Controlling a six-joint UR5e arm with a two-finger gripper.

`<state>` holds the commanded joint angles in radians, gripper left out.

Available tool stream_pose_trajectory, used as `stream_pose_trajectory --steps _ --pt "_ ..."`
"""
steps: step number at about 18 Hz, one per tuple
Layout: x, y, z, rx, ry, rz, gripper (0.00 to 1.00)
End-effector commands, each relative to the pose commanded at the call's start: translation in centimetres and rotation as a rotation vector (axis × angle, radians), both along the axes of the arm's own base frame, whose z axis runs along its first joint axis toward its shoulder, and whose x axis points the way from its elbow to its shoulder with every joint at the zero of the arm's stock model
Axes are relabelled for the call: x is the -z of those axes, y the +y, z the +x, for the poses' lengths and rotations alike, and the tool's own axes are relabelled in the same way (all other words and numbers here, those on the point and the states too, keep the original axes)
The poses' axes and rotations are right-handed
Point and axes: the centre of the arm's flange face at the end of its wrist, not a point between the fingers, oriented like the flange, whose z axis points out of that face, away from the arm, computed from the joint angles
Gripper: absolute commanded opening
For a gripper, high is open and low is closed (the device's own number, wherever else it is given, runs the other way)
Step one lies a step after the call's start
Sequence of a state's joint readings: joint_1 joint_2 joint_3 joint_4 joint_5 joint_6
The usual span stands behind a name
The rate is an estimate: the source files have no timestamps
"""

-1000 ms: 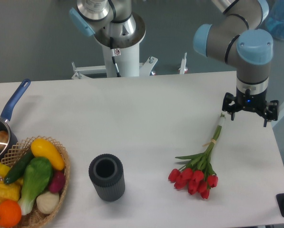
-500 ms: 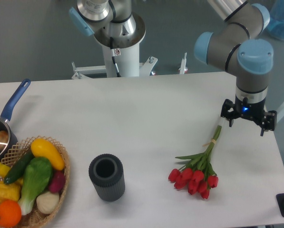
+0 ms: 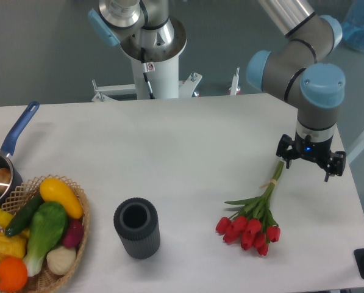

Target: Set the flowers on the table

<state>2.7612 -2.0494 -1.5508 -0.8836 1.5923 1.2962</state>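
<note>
The flowers [image 3: 255, 217], a small bunch of red tulips with green stems, lie flat on the white table [image 3: 182, 146] at the front right, heads toward the front edge and stem ends pointing back right. My gripper [image 3: 310, 160] hangs over the stem ends, seen from above, with its fingers spread apart. It is open and holds nothing. The fingertips are in view, well above the stems, and do not touch them.
A dark grey ribbed cylinder vase [image 3: 136, 227] stands upright at the front middle. A wicker basket [image 3: 78, 195] of vegetables sits at the front left, with a blue-handled pot [image 3: 5, 162] behind it. A second arm's white base [image 3: 154, 58] stands at the back.
My gripper has moved left and toward the front, from beside the stem ends to over them. The flowers have not moved.
</note>
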Motion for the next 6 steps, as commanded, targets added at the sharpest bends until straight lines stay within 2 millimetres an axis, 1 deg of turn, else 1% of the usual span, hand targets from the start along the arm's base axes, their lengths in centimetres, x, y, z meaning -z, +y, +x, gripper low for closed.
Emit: stream_pose_trajectory --steps 6 --pt "0.21 0.19 0.16 0.010 -0.002 0.001 1.00"
